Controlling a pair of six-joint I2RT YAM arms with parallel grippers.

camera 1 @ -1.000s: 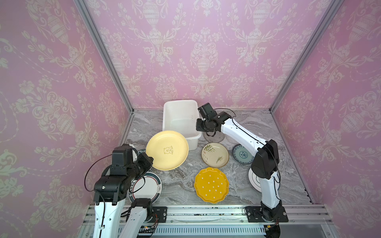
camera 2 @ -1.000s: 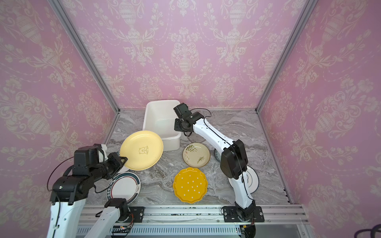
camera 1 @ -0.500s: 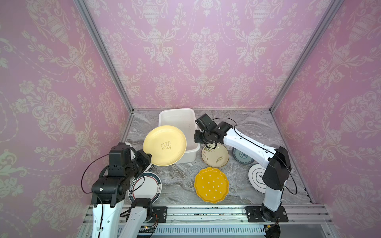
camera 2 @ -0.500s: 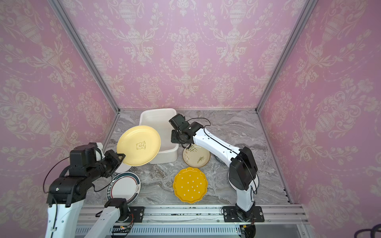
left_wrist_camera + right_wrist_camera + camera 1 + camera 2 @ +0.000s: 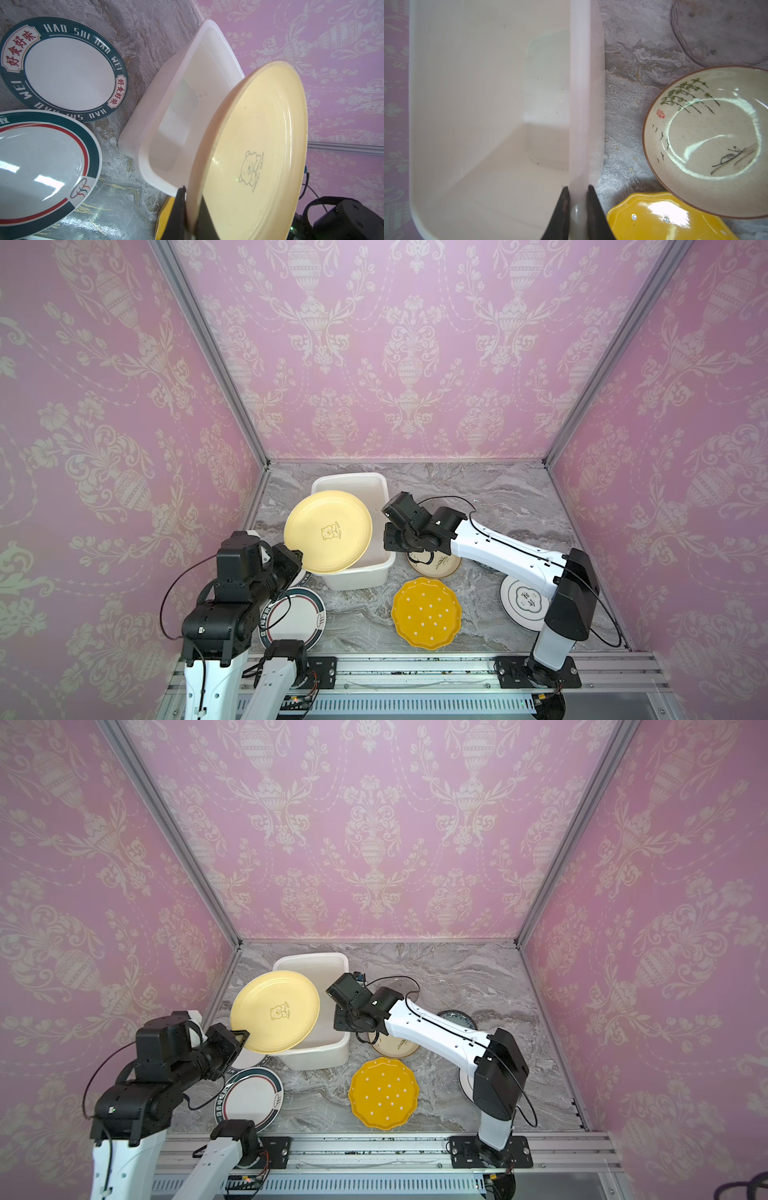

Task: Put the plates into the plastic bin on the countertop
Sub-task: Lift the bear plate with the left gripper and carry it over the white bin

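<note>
Zero plates stowed: the plastic bin point(image 5: 356, 577) shows a bare floor in both wrist views, so nothing lies inside it.
One plate in hand: the pale yellow plate point(image 5: 328, 531), bear print up, hangs tilted over the bin's left half. Whether its low edge touches the bin's rim I cannot tell.
Left gripper point(image 5: 296, 553): clamped on that plate's rim, off the bin's near left corner.
Right gripper point(image 5: 577, 192): closed onto the bin's right wall, one finger inside and one outside, dragging it toward the front.
Step in hand: pulling the bin forward under the first plate, still held up.
Left to do: every other plate lies on the countertop point(image 5: 361, 626) outside the bin.
Dark-rimmed white plates: two, the lettered plate point(image 5: 68, 70) and the red-lined plate point(image 5: 41, 166), both off the bin's near left corner.
Scalloped yellow plate point(image 5: 426, 612): one, in front of the bin's near right corner.
Cream sprig plate point(image 5: 708, 141): one, just beside the bin's right wall.
Blue-patterned plate point(image 5: 457, 1016): one, farther right of the bin.
White cloud-outline plate point(image 5: 519, 598): one, farthest right of the bin.
Clear glass plate point(image 5: 716, 31): at least one, faint, right of the bin's far end.
Total: eight sure, one held, seven lying.
</note>
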